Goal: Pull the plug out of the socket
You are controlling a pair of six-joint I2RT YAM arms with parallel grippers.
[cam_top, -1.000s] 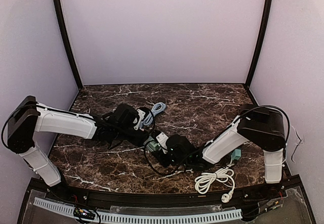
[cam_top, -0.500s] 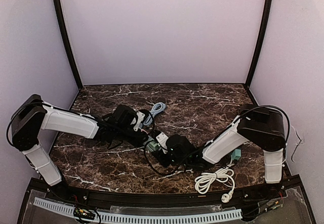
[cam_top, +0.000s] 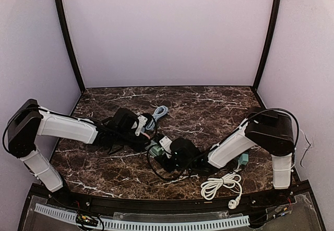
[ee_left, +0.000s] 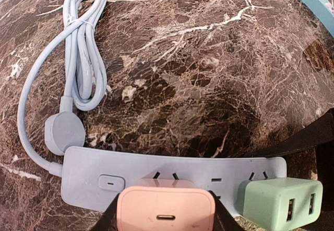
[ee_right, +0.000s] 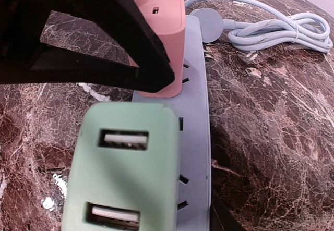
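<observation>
**A:** Where is the plug now?

**B:** The pink charger [ee_left: 166, 206] sits in the pale blue power strip [ee_left: 209, 171]. The strip lies around the middle of the tabletop, a little toward the near edge. The left gripper [ee_left: 167, 216] is clamped narrow on it, one jaw on each flank. No prongs show, so I judge it not yet out.

**A:** And the right gripper [cam_top: 160, 152]?

**B:** It is down at the strip's other end, by the green USB charger [ee_right: 122, 168]. Its wrist camera barely shows its own jaws, but it is likely closed on something.

**A:** So what makes the pull go well?

**B:** The left arm should draw straight out along the prongs, square to the strip's face. An angled pull would probably bind the prongs or drag the whole strip along.

**A:** Does the strip come up anyway?

**B:** Likely, unless the right side pins it to the table. It is light, and its coiled cord [ee_left: 83, 48] toward the far edge will not anchor it.

**A:** And the grip itself?

**B:** Hold it firm and low on the charger body, since those smooth sides could slip.
</observation>
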